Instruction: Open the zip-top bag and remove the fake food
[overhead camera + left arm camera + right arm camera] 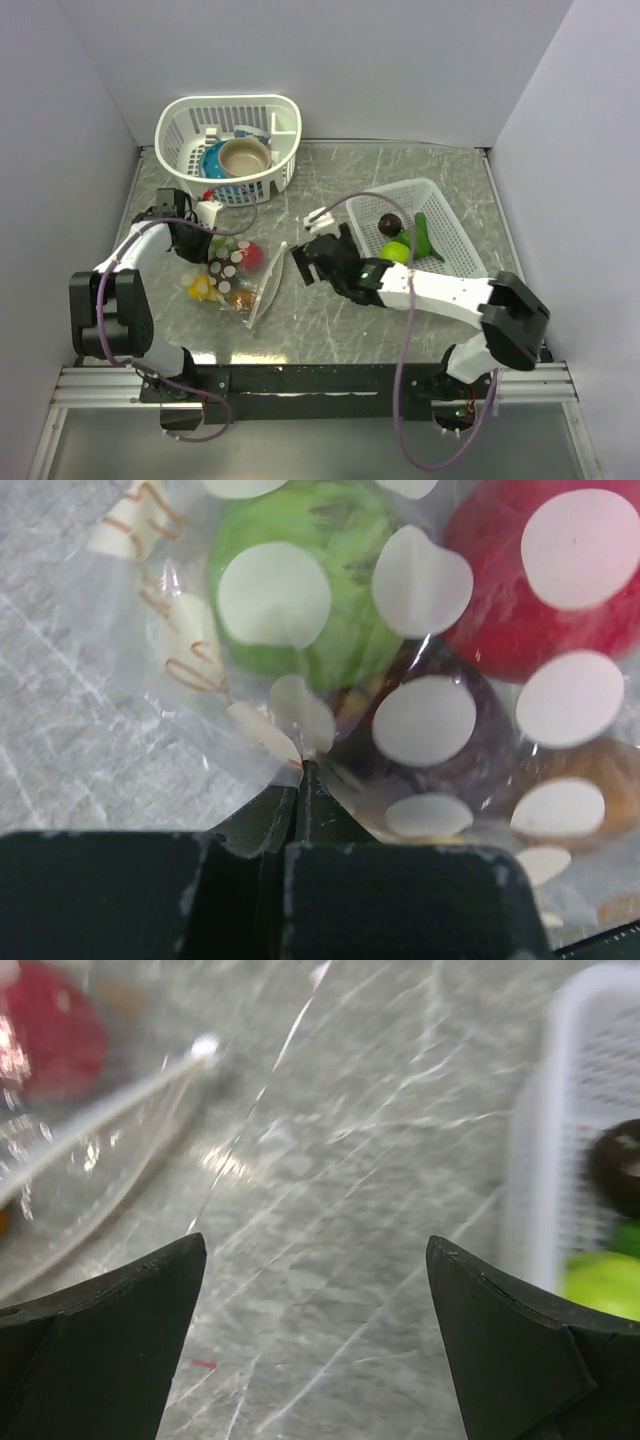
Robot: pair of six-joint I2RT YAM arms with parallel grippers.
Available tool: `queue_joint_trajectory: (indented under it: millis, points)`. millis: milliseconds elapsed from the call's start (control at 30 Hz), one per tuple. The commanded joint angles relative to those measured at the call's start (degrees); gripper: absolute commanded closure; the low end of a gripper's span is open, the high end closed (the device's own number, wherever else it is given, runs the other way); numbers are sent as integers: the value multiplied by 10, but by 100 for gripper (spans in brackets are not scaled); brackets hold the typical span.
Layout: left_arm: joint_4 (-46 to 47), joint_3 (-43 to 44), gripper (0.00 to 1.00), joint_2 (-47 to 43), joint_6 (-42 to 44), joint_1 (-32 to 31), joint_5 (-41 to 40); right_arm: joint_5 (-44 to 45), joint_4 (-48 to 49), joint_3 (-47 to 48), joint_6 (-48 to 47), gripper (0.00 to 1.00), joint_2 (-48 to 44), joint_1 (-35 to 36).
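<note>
The bag (pixel 238 278) lies on the worktop (pixel 350 170) left of centre in the top view. Its zip strip (pixel 268 288) runs along its right edge. Food (pixel 250 258) shows through the film in red, green, yellow and brownish pieces, and a few more pieces sit in the tray (pixel 462 240) at the right.

The left pincer (pixel 205 245) is pressed together on a fold of film at the bag's upper-left side, and its wrist view shows plastic nipped between the jaws. The right pincer (pixel 303 258) is spread wide and holds nothing. It hovers over bare worktop between the strip and the tray.

The film looks thin, floppy and slick, so it would likely crumple and slide rather than resist a pull. The strip is probably its only stiff part, which makes one lip of it the best hold, with the left pinch anchoring the opposite side. The pieces seem light, hard and rounded, so they may roll or slip from a shallow grip.
</note>
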Motion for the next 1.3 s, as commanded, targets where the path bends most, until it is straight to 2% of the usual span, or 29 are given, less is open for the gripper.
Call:
queue_joint_trajectory:
  millis: [0,233,467,700,867,1000,1133,1267]
  points:
    - [37,-6,99,15,-1,-17,-13,-42,71,-7,-11,3,63,36]
    - [40,0,99,43,-9,-44,-19,-81,125,41,-27,6,136,75]
    - [37,-4,99,46,-15,-57,-10,-136,165,90,-26,1,173,75]
    - [23,5,99,45,-19,-66,4,-154,158,131,-17,0,233,75]
    - [23,3,99,43,-16,-71,-7,-148,157,102,15,1,224,75]
    - [25,-7,99,47,-10,-71,-13,-140,196,16,45,2,158,76]
    - [26,-6,99,54,-16,-71,-6,-124,249,-46,63,10,126,79]
    - [15,3,99,50,-22,-73,5,-116,245,-21,55,17,141,81]
